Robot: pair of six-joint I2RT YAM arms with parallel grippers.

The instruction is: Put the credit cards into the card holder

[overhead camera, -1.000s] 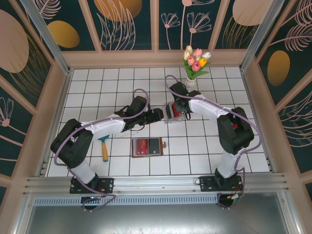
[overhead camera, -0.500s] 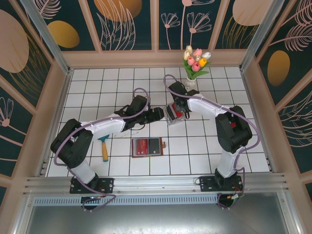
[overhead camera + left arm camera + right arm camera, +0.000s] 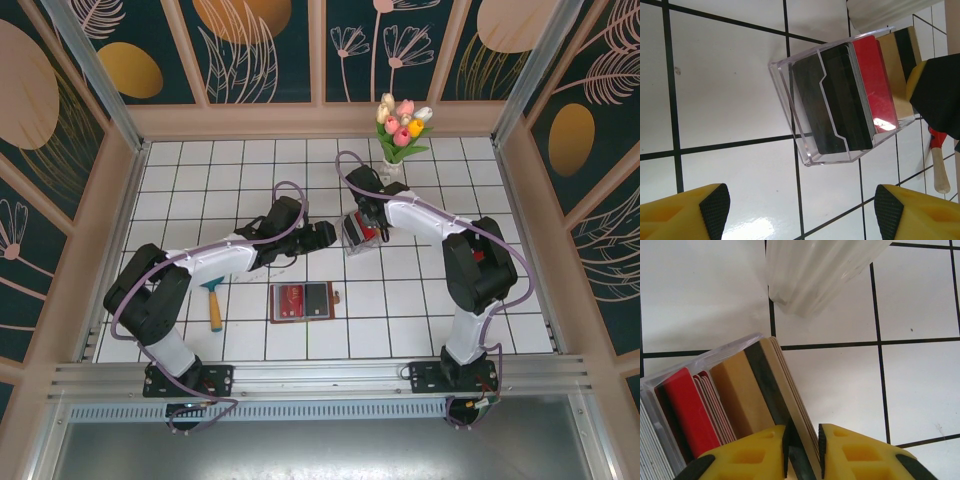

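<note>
**Card grab at the clear box, tight by the vase**

Got the right gripper [image 3: 802, 445] closing on a dark-edged card [image 3: 765, 380] at the end of the credit cards [image 3: 875, 85] standing in the clear box [image 3: 785, 100]. Tight spot up there: glass vase [image 3: 810, 270] just beside the box corner. Also got the left gripper [image 3: 802, 215] hanging wide open and empty close by the box's other side. Card holder [image 3: 303, 302] lying open nearer the bases, well apart from the box, teal hammer [image 3: 213, 300] off to its left. Can't read any print on the cards, too small.
</note>
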